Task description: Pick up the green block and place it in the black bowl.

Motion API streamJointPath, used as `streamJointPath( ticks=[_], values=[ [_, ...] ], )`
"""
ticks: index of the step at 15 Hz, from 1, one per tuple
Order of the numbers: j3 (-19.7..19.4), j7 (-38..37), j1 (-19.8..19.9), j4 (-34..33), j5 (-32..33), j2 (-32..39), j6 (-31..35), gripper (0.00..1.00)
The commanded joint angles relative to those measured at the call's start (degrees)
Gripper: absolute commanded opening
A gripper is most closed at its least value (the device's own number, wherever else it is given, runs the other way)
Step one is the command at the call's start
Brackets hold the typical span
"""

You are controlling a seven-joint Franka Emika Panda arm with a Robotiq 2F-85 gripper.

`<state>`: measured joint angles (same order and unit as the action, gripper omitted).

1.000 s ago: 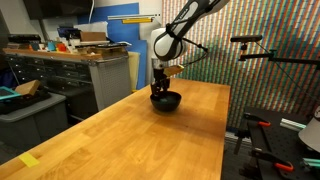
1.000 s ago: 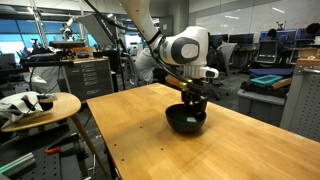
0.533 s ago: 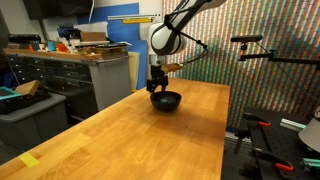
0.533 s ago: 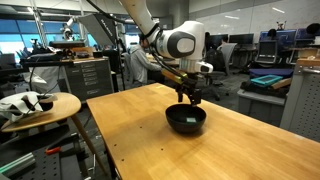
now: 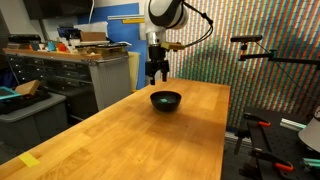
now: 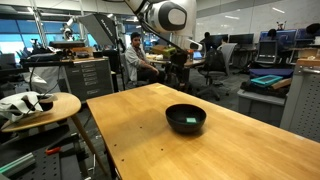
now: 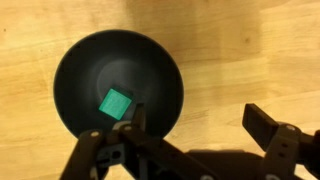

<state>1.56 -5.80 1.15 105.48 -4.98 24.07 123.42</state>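
The black bowl [image 5: 166, 100] [image 6: 186, 118] stands on the wooden table in both exterior views. From the wrist view I look straight down into the bowl [image 7: 80, 70], and the green block [image 7: 117, 103] lies flat on its bottom, slightly below centre. A sliver of green [image 6: 183, 124] shows inside the bowl in an exterior view. My gripper [image 5: 156, 76] [image 6: 178, 69] hangs well above the bowl, clear of it. Its gripper [image 7: 198, 122] jaws stand wide open and empty, with the bowl's edge and bare table between them.
The wooden table [image 5: 120, 130] runs long toward the camera. A yellow tape mark [image 5: 29, 160] sits at its near corner. A round side table [image 6: 40, 108] with white objects stands beside it. A seated person [image 6: 137, 57] is behind the table.
The gripper opened inside the bowl, left the green block there and rose up and sideways, away from the bowl.
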Motion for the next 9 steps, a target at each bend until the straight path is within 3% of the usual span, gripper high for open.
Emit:
streamJointPath(
  ticks=[1,5,6,9],
  values=[
    [0.1,-1.4,-1.0,2.3,-1.8,-7.0,-7.7,1.0],
    [1.0,-0.8,-2.4,2.7,-2.4,-12.8,-15.6,1.0],
    [0.1,-1.0,-2.3,0.5,-1.0,-8.5,-12.6,1.0],
    [0.7,-1.0,-2.9,1.4,-1.1,-11.5,-14.9,1.0]
  ],
)
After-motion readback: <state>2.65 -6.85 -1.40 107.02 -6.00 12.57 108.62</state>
